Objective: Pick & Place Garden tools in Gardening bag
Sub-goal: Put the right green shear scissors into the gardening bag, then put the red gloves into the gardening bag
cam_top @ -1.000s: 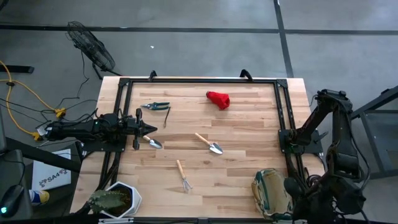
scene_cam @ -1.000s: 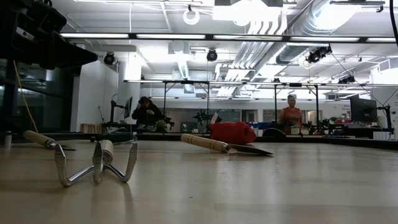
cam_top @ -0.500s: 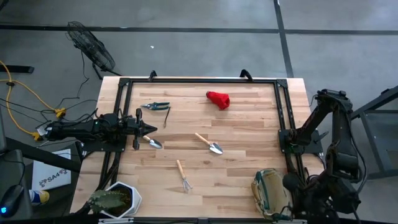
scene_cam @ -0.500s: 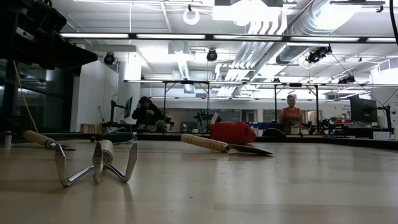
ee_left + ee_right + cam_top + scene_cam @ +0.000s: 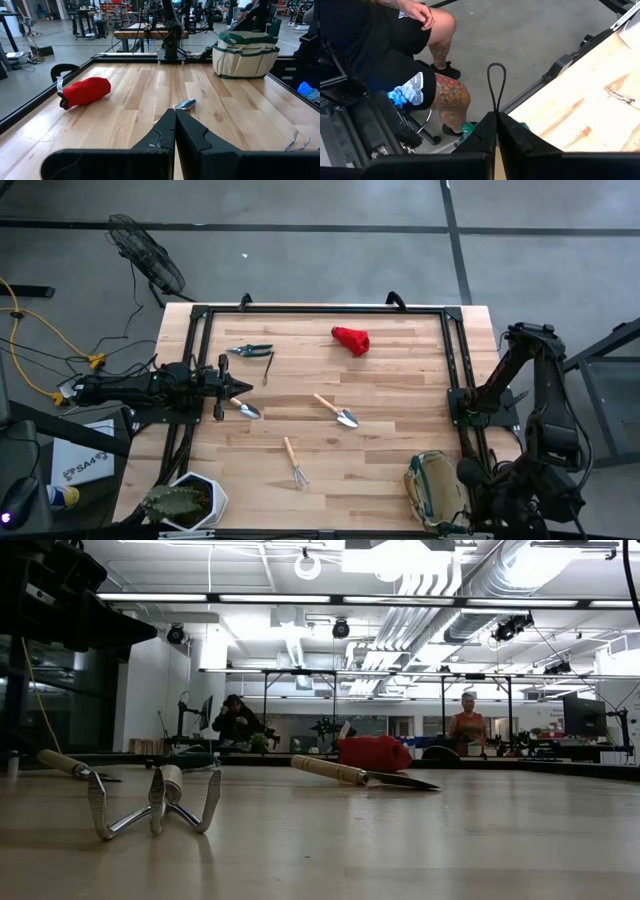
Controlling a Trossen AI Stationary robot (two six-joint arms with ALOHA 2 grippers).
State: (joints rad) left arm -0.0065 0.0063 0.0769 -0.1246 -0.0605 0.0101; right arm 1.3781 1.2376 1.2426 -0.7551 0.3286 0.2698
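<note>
wooden table point(image 5: 400, 395): left end effector point(image 5: 234, 389) closed, empty; right end effector point(image 5: 495, 116) closed on a thin black cord loop.

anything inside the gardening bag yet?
In the high view the gardening bag shows only bare fabric at its mouth. The right arm covers its right side, so the bottom stays unseen. Two trowels, rake and shears lie on the table.

A red lump point(image 5: 351, 339), a khaki bag point(image 5: 434, 489) with green trim, green-handled shears point(image 5: 250, 350), pale wooden table point(image 5: 390, 380).
</note>
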